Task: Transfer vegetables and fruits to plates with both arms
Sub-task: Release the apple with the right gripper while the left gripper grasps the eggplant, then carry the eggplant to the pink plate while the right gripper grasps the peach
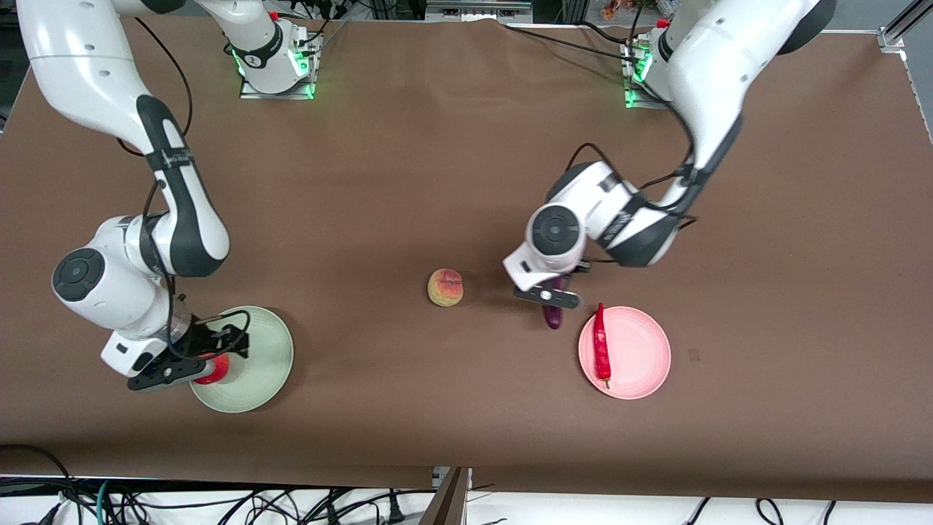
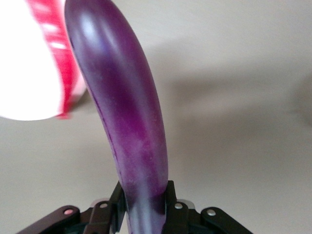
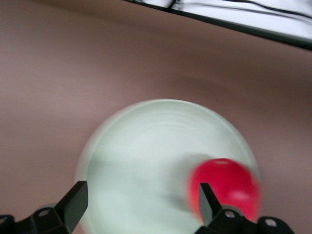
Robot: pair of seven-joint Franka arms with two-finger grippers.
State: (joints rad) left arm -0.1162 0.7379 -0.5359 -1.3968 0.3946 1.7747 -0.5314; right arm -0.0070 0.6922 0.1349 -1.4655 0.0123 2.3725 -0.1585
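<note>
My left gripper [image 1: 554, 300] is shut on the purple eggplant [image 1: 554, 318], low over the table beside the pink plate [image 1: 638, 357]. The left wrist view shows the eggplant [image 2: 124, 107] clamped between both fingers, its tip toward the plate [image 2: 22, 73]. The red chili pepper [image 1: 602, 346] lies on the pink plate. My right gripper [image 1: 198, 359] is open over the pale green plate [image 1: 259, 357]. The red pomegranate [image 1: 216, 369] rests on that plate. In the right wrist view it [image 3: 226, 187] sits beside one finger [image 3: 207, 201], outside the jaws, on the plate [image 3: 146, 141]. The peach [image 1: 445, 286] lies mid-table.
Brown cloth covers the table [image 1: 408, 160]. The table's front edge with cables below it runs close to the green plate [image 3: 234, 22]. Both arm bases stand along the edge farthest from the front camera.
</note>
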